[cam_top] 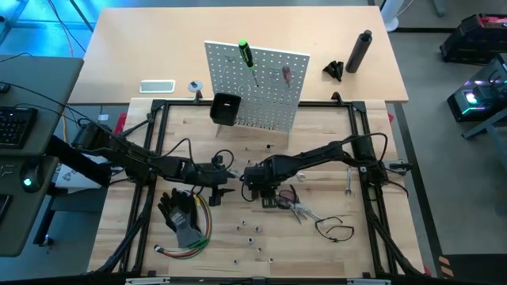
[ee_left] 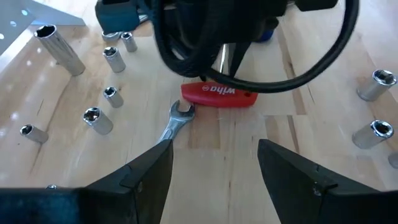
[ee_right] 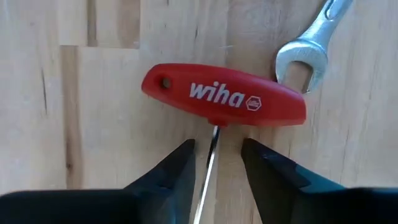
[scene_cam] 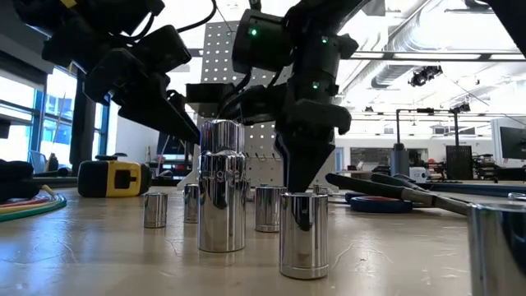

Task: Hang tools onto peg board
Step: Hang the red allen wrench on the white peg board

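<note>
We see the peg board (cam_top: 255, 85) standing upright at the far side of the tabletop (cam_top: 317, 237), a green-handled screwdriver (cam_top: 246, 54) and a red-handled tool (cam_top: 286, 75) on it, a black bin (cam_top: 224, 108) on its front. In front of the peg board, 2 end effectors meet: left end effector (cam_top: 224, 174), right end effector (cam_top: 261, 188). Black gloves (cam_top: 181, 214) lie nearer us, left of the peg board.

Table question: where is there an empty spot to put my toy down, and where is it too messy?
Bare wood lies along the table front edge, right of the small sockets and below the black loop. Another free strip sits between the peg board and both arms. The middle is crowded: both grippers, the red-handled tool, a wrench, pliers, gloves.
</note>
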Tool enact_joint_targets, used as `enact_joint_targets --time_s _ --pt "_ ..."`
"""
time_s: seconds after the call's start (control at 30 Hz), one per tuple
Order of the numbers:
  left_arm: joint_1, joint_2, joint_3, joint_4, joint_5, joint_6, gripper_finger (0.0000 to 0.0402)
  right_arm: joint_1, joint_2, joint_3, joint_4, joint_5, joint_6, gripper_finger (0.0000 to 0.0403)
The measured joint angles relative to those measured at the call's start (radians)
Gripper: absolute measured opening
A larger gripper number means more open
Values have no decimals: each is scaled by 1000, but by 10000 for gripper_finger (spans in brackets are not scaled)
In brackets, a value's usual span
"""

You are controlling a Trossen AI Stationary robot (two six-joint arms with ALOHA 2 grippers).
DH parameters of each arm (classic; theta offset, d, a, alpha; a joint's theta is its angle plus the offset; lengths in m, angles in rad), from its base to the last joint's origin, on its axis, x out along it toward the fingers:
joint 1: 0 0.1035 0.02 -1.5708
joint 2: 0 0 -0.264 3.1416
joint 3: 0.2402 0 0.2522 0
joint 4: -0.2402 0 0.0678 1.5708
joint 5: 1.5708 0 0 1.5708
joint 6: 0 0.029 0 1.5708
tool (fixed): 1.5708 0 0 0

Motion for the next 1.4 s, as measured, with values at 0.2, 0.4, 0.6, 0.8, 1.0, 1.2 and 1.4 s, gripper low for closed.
enact_joint_targets --time_s 0.2,0.4,0.6,0.8,1.0,1.2,1.4 --pt "0 0 0 2 -4 0 227 -3 4 1 8 5 -15 21" --pt "0 0 0 2 -20 0 227 -3 1 -1 17 19 -30 4" --pt "-14 0 0 40 -95 -7 227 -4 -42 -5 49 124 -29 2" --pt "-13 0 1 142 -140 -17 227 -3 -128 -4 95 278 -31 1" --pt "-12 0 1 234 -336 -18 227 -8 -214 -4 134 424 -37 1" --pt "-11 0 1 368 -398 -8 227 -11 -268 -3 178 536 -73 0" --pt "-12 0 1 468 -474 -1 227 -24 -294 -3 226 549 -102 0"
